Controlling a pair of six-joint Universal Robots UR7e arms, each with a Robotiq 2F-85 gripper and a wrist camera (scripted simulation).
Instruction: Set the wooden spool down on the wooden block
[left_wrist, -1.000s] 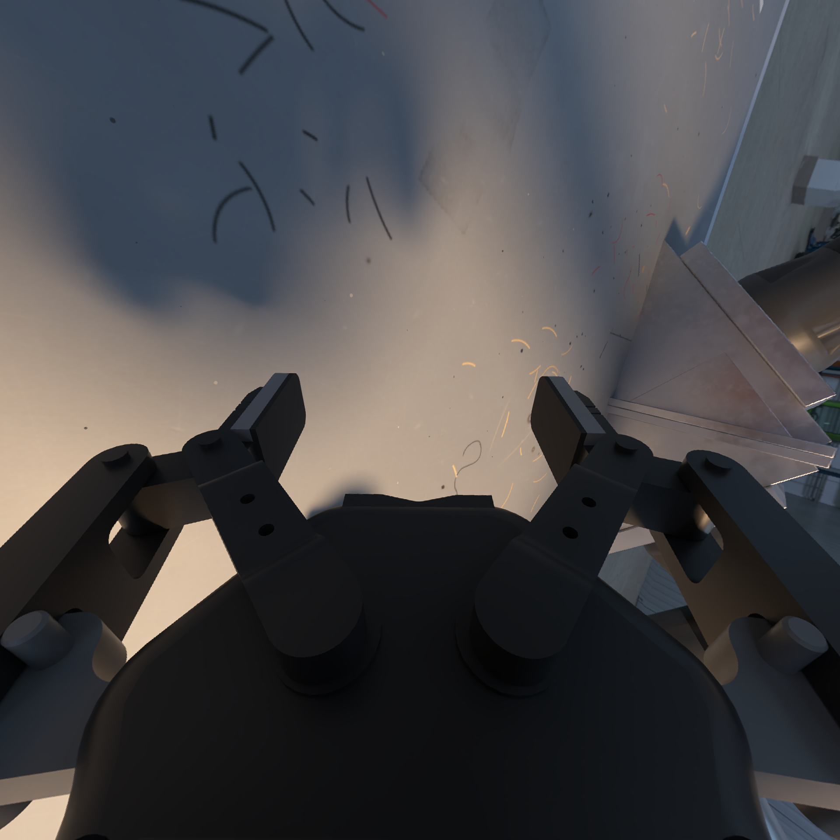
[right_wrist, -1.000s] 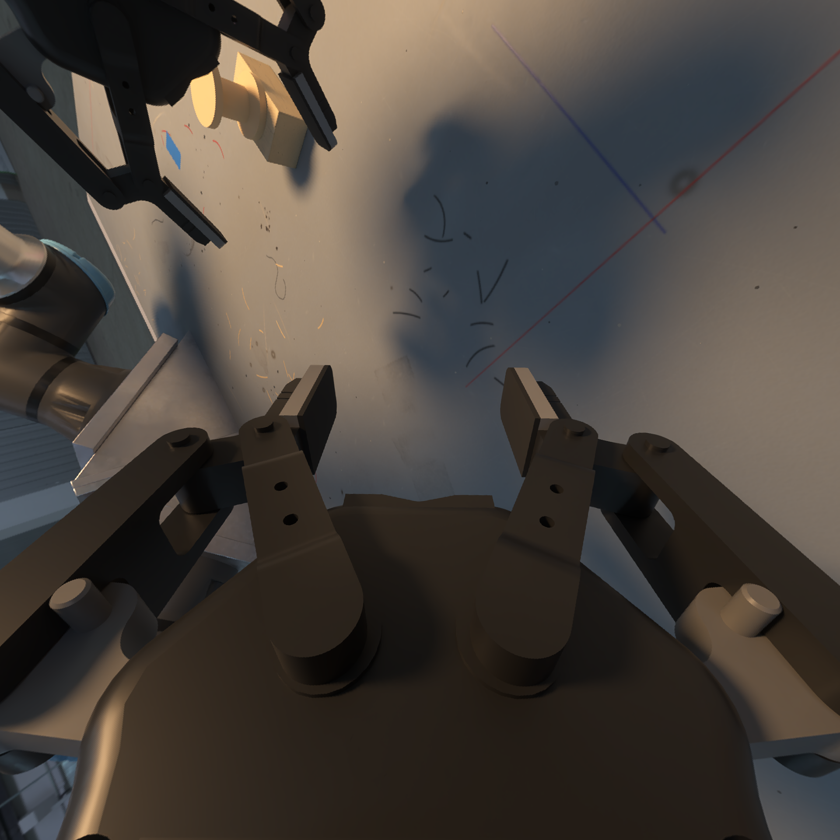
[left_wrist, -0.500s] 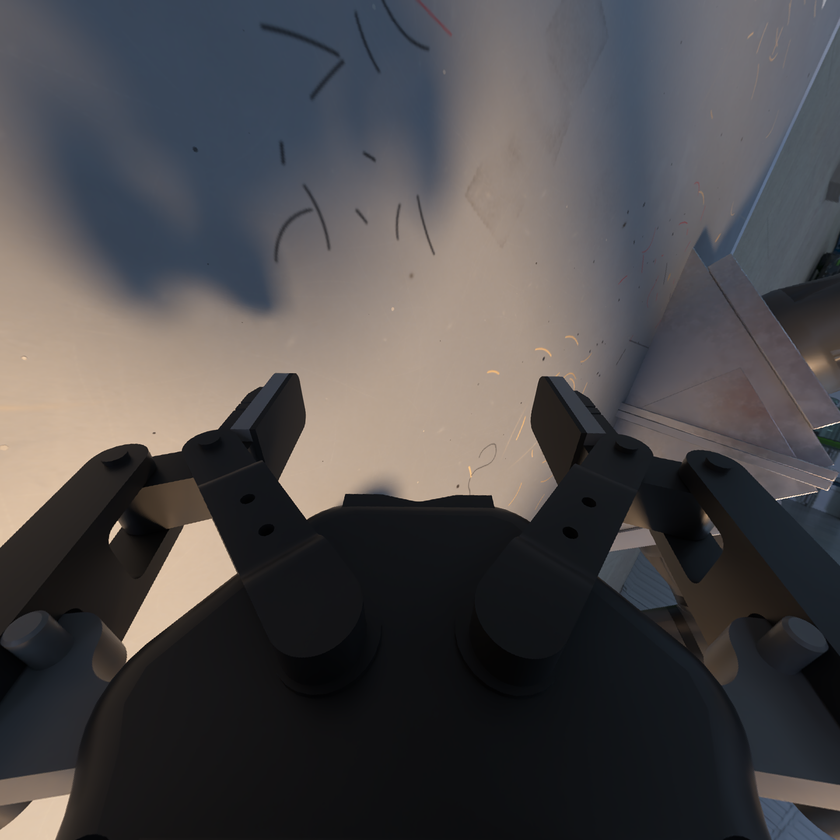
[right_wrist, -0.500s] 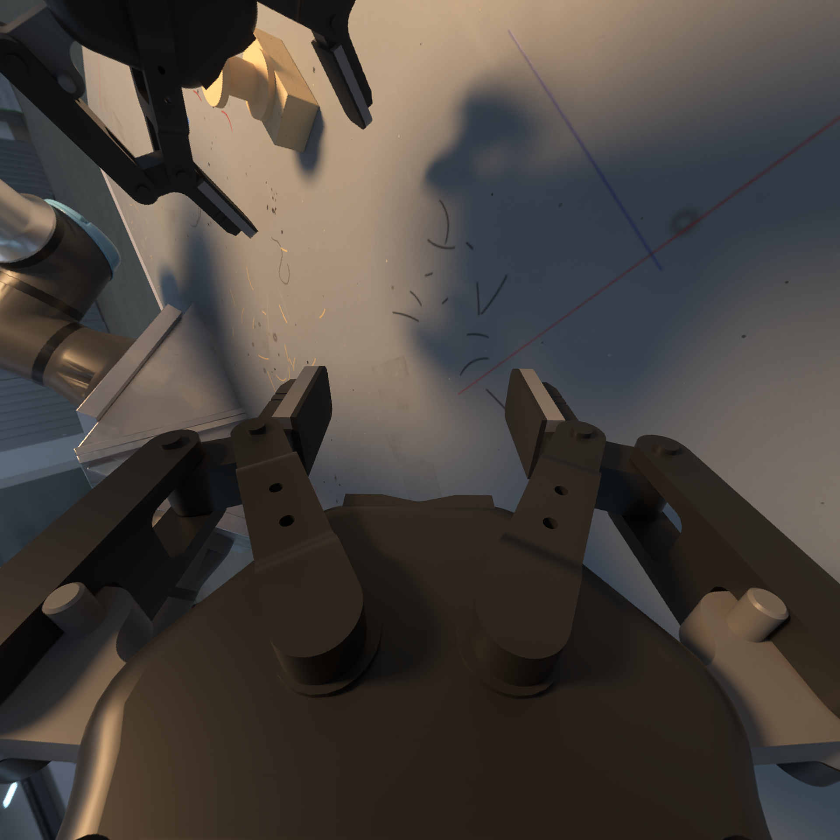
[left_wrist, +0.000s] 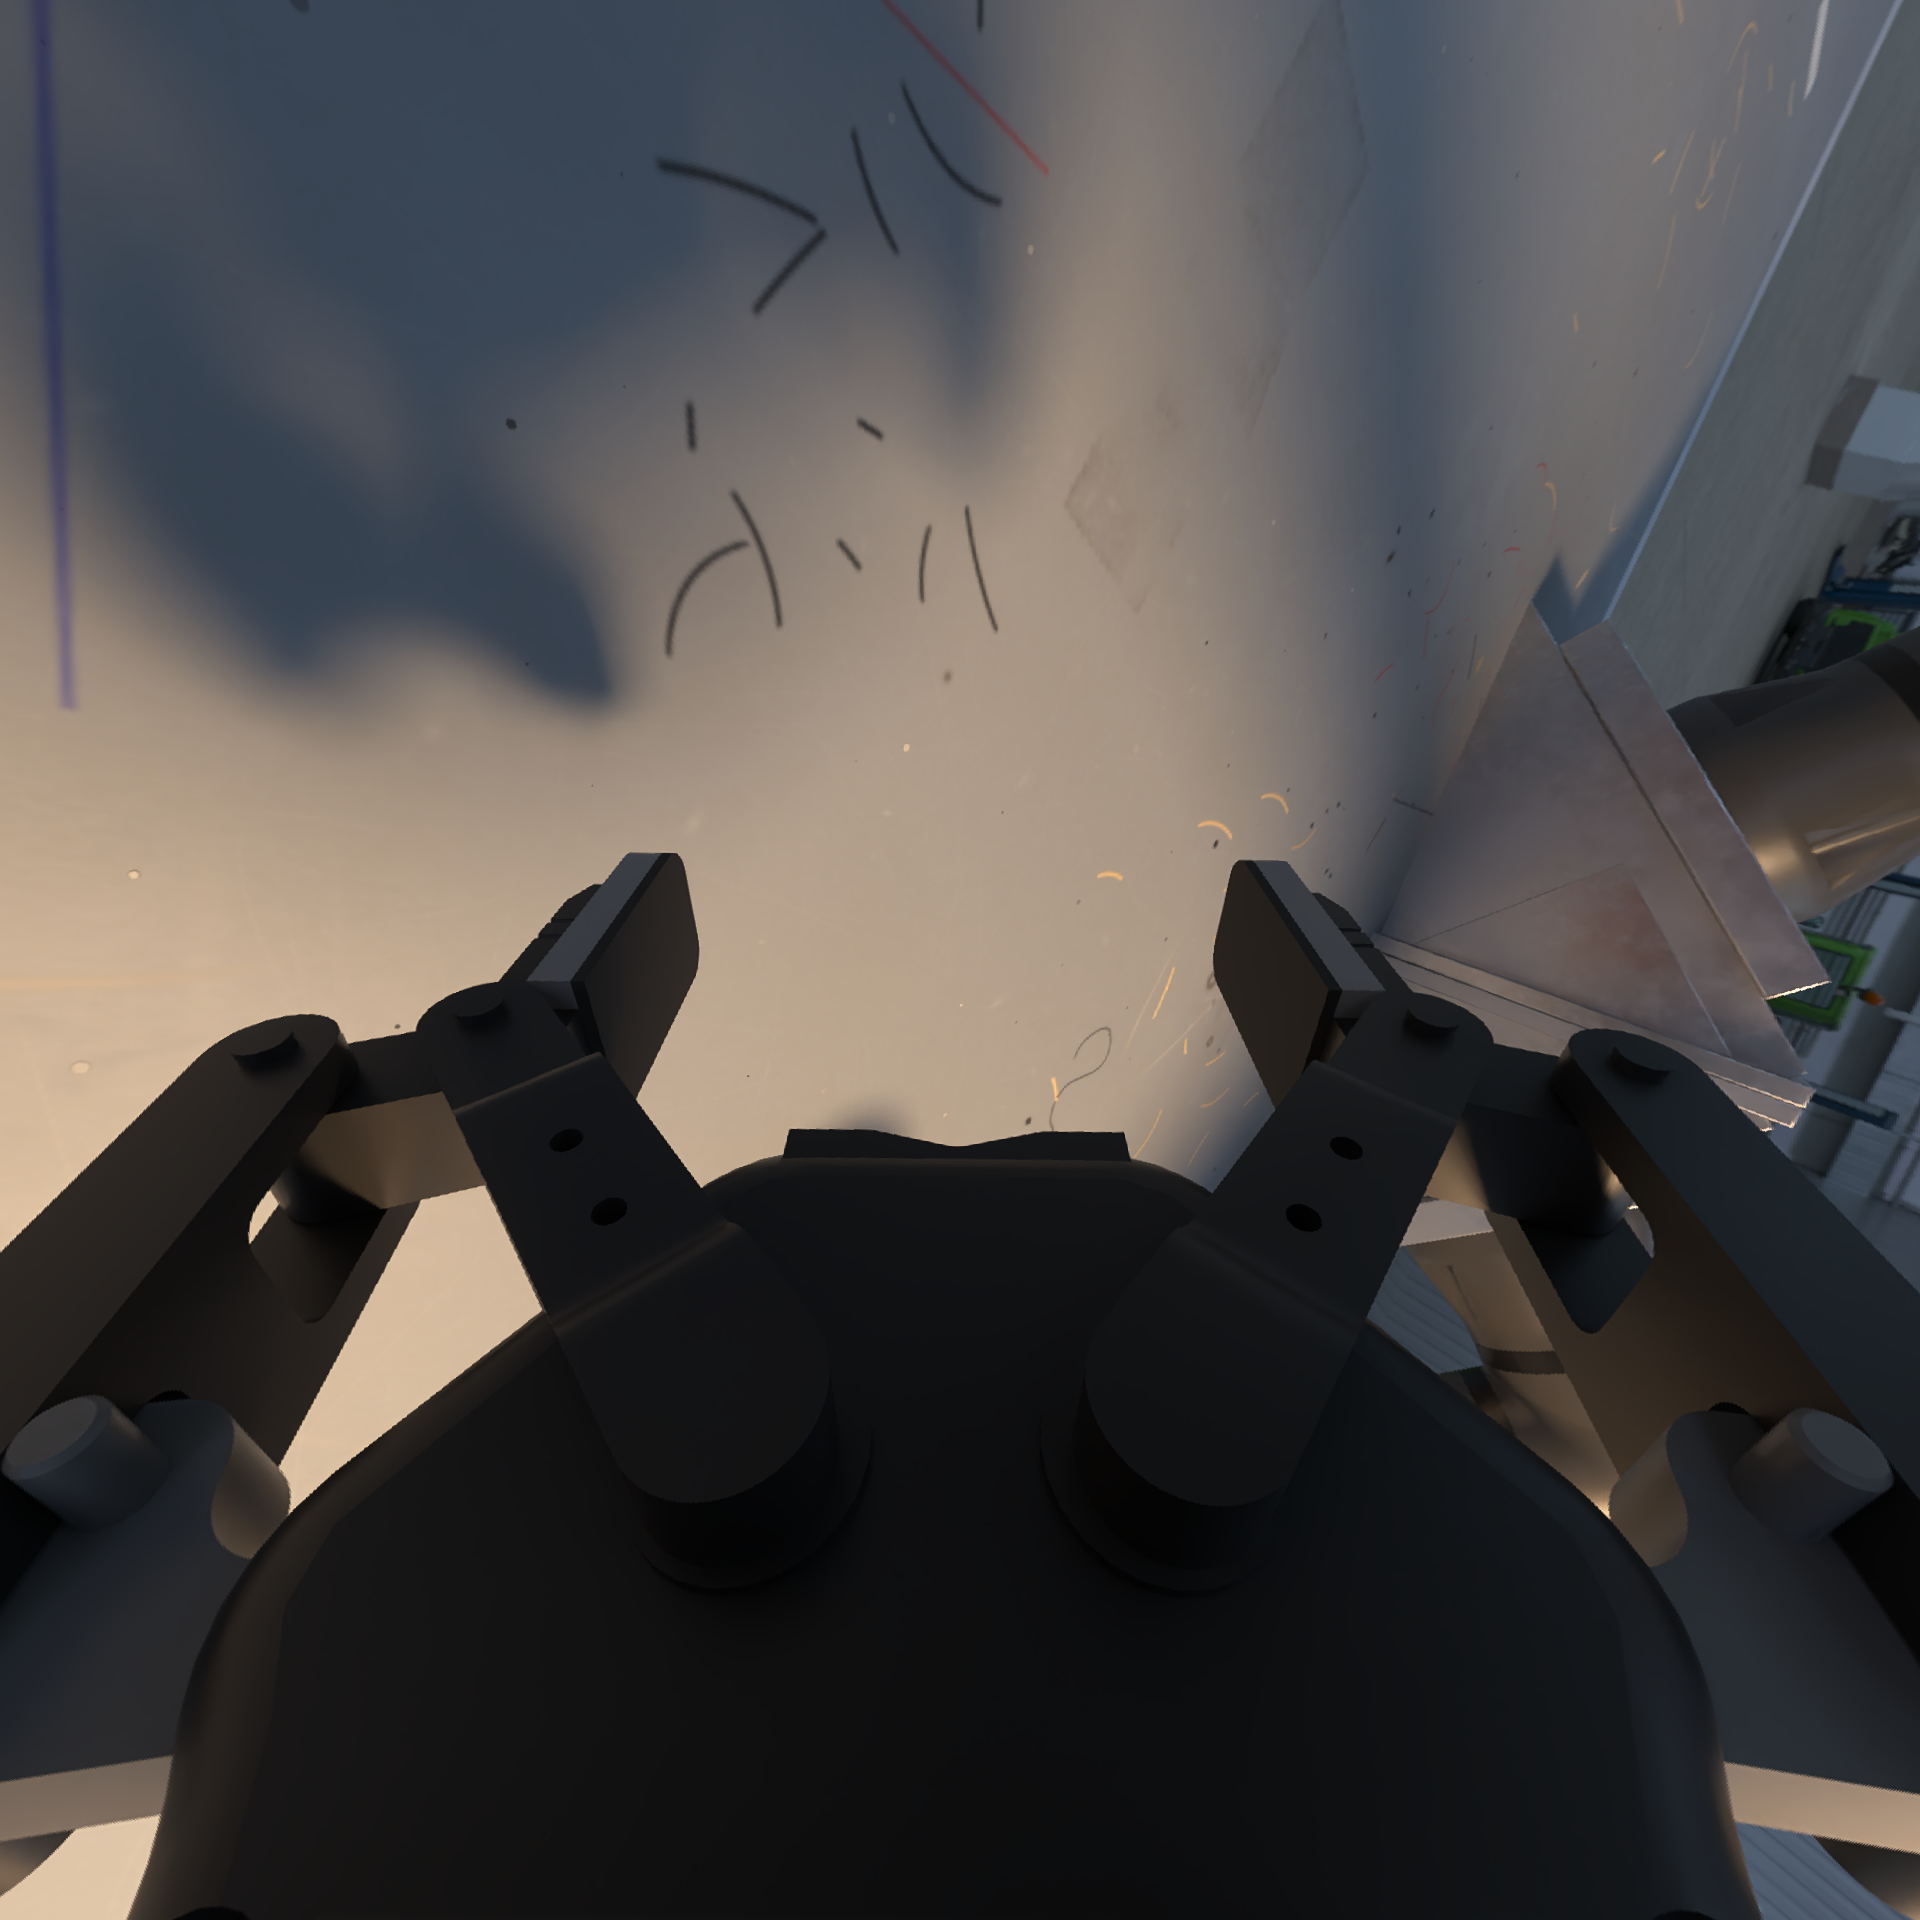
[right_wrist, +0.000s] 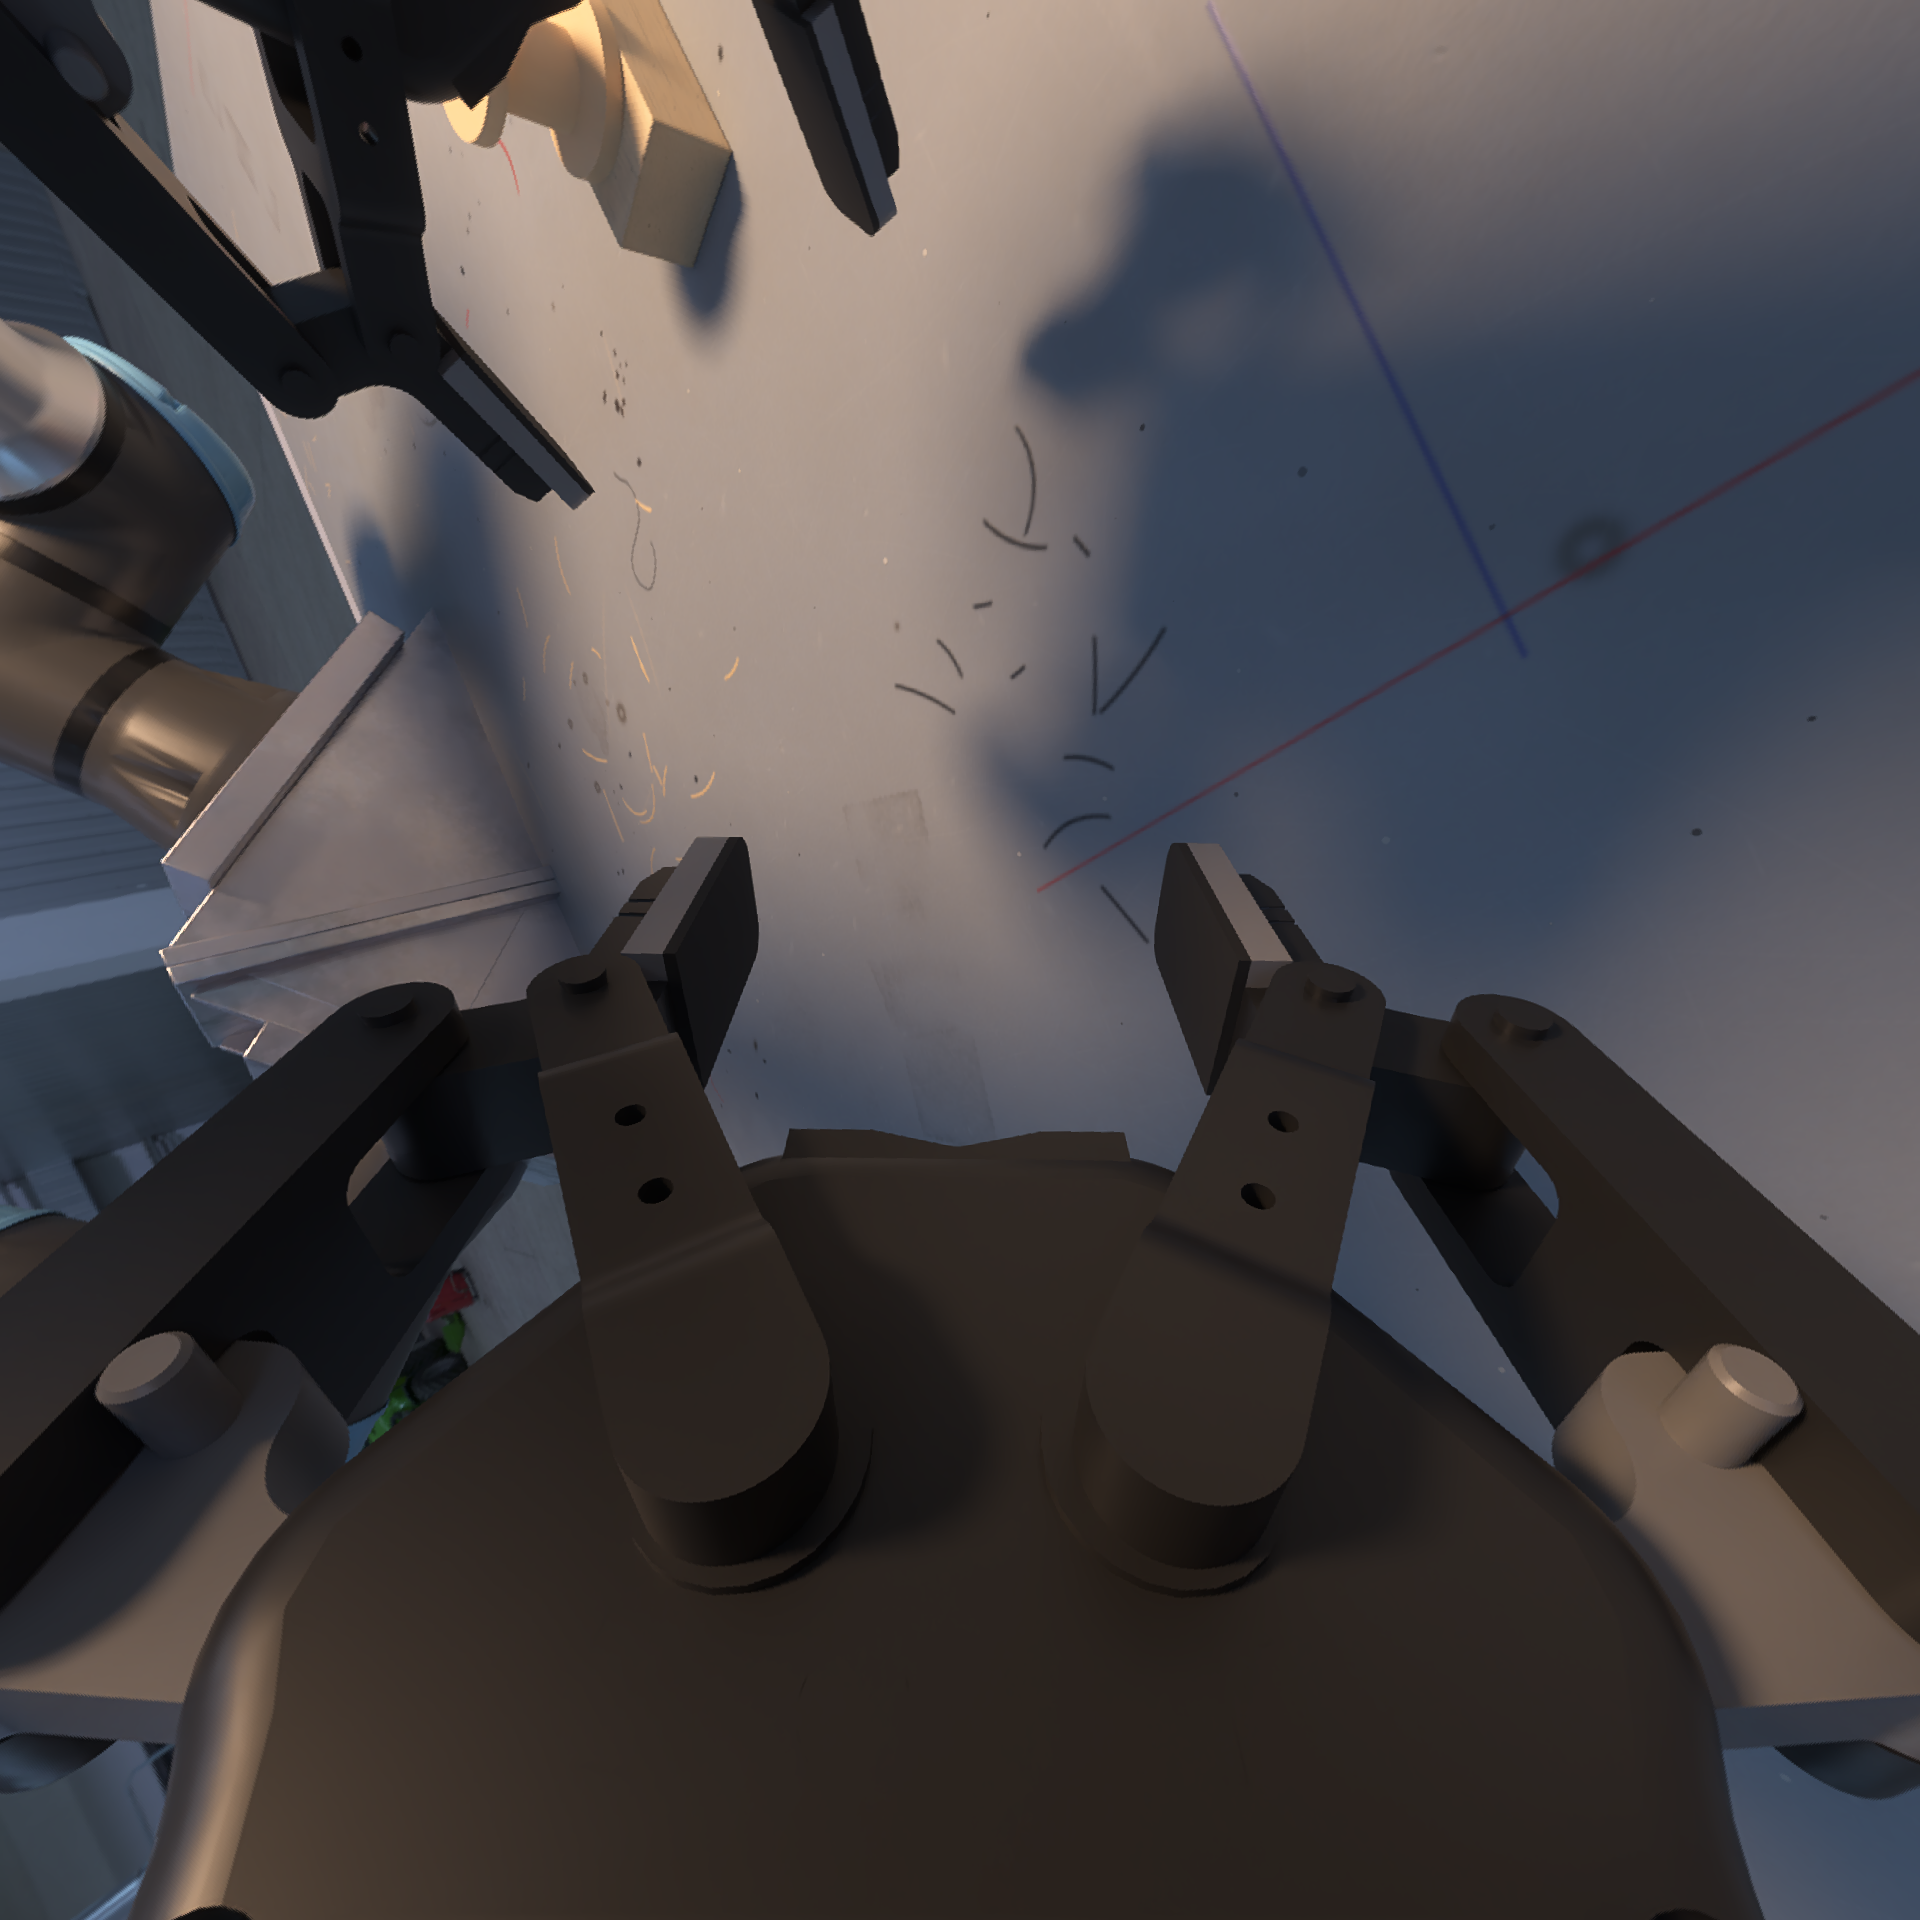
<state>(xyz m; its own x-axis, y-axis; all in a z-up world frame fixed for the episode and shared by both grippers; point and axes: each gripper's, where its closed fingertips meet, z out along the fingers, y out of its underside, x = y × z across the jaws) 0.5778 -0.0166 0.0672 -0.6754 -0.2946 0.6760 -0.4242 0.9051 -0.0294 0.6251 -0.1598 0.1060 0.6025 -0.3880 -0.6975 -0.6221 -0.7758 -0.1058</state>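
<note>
Looking along the left gripper (left_wrist: 956, 935) in the left wrist view, its two fingers (left_wrist: 644, 935) are spread wide with nothing between them. Only the pale table (left_wrist: 883, 748) shows in the gap, marked with short dark scratches (left_wrist: 727, 582) and orange flecks (left_wrist: 1216, 831). Neither the spool nor the block appears in this view. One blue line (left_wrist: 52, 364) runs down the left edge and one red line (left_wrist: 966, 94) crosses the top. At the right sits one metal mount (left_wrist: 1600, 883), with a grey arm base (left_wrist: 1808, 790) behind it.

In the right wrist view, the right gripper (right_wrist: 956, 935) is likewise released, its two fingers (right_wrist: 707, 935) apart and empty over the table (right_wrist: 831, 468). The spool (right_wrist: 561, 114) is at the top left, resting on the block (right_wrist: 665, 177), which lies flat on the table. Both are well apart from the right gripper. There is one spool and one block. The left gripper (right_wrist: 717, 291) hangs in front of them, unclenched, holding nothing: one finger (right_wrist: 842, 114) is just right of the block, the other (right_wrist: 509, 426) lower left of it. Whether it touches the spool I cannot tell, since its dark body covers the spool's near end. One metal mount (right_wrist: 343, 821) and the left arm (right_wrist: 104, 623) fill the left edge. One blue line (right_wrist: 1382, 353) and one red line (right_wrist: 1455, 655) cross at the right.
</note>
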